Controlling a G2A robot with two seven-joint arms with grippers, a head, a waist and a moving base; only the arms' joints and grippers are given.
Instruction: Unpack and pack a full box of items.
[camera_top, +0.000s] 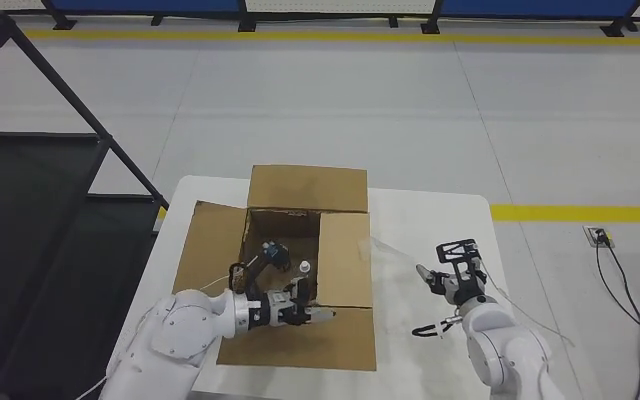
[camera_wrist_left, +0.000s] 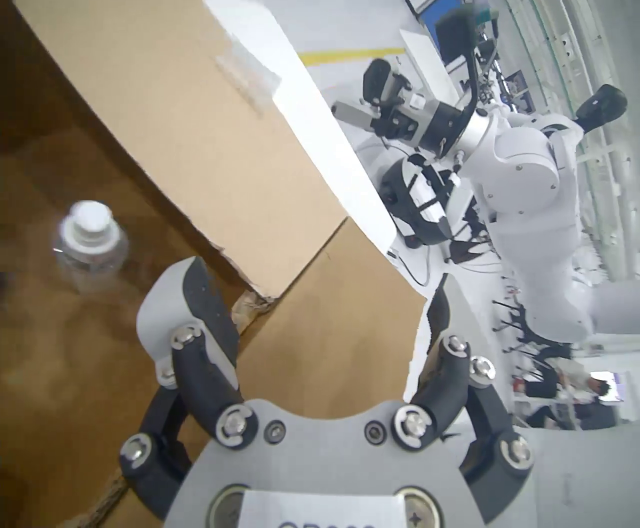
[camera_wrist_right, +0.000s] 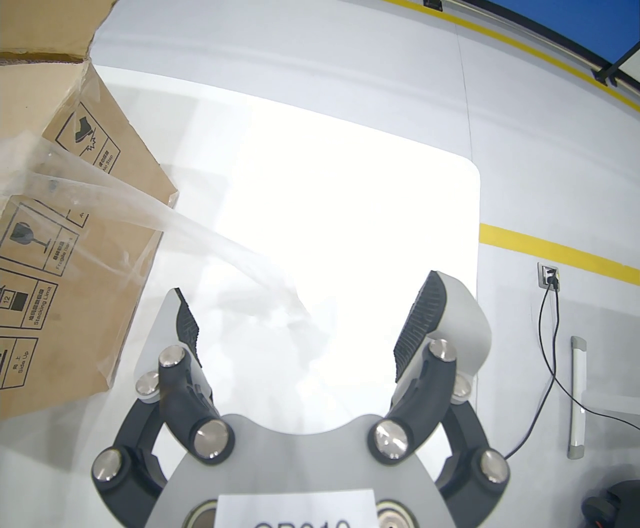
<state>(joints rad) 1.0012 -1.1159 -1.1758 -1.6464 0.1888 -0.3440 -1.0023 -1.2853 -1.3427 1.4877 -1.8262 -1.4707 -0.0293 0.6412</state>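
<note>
The open cardboard box (camera_top: 300, 260) stands on the white table (camera_top: 430, 210) with all its flaps folded out. Inside it stands a clear bottle with a white cap (camera_top: 303, 267) (camera_wrist_left: 90, 245). My left gripper (camera_top: 312, 303) (camera_wrist_left: 320, 305) is open over the box's near right corner, holding nothing; the bottle lies just beyond one finger. My right gripper (camera_top: 443, 265) (camera_wrist_right: 310, 305) is open above the table to the right of the box. A strip of clear film (camera_wrist_right: 225, 245) runs from the box flap (camera_wrist_right: 75, 250) down between its fingers.
The right flap (camera_top: 345, 260) lies flat towards the right arm. The table's right edge (camera_wrist_right: 475, 210) has bare floor and a yellow line (camera_top: 565, 212) beyond. A dark frame (camera_top: 60, 230) stands left of the table.
</note>
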